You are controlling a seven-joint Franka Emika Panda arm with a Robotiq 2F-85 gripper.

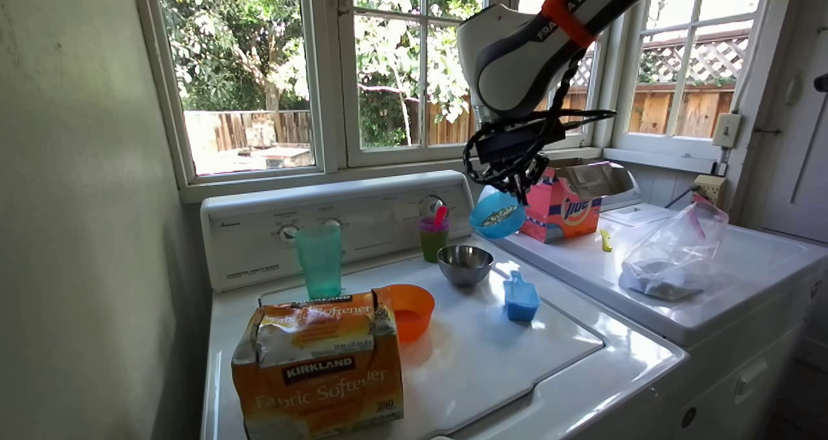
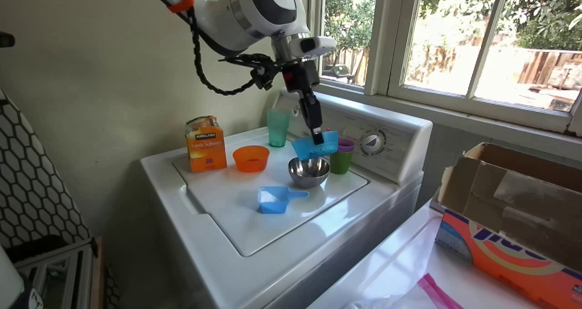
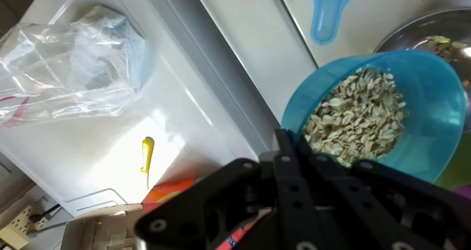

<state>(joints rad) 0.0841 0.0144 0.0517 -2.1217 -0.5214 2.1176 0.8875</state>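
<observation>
Just right of centre in the wrist view, we see the claw (image 3: pixel 292 135) clamped, nearly together, on the rim of the blue bowl (image 3: pixel 436 106) of flakes (image 3: pixel 358 117). In an exterior view we read "KIRKLAND", "Fabric Softener" and "250" on the lower-left carton (image 1: pixel 320 378), "Tide" on the box (image 1: pixel 563 210) right of centre, "EMIKA" on the upper-right arm (image 1: pixel 527 58).

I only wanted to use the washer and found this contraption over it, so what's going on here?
The robot's gripper is shut on the wall of a blue bowl, holding it tilted in the air near the metal bowl. Oat flakes lie in the blue bowl, and some are in the metal bowl too. A blue scoop and an orange bowl also rest on the washer.
</observation>
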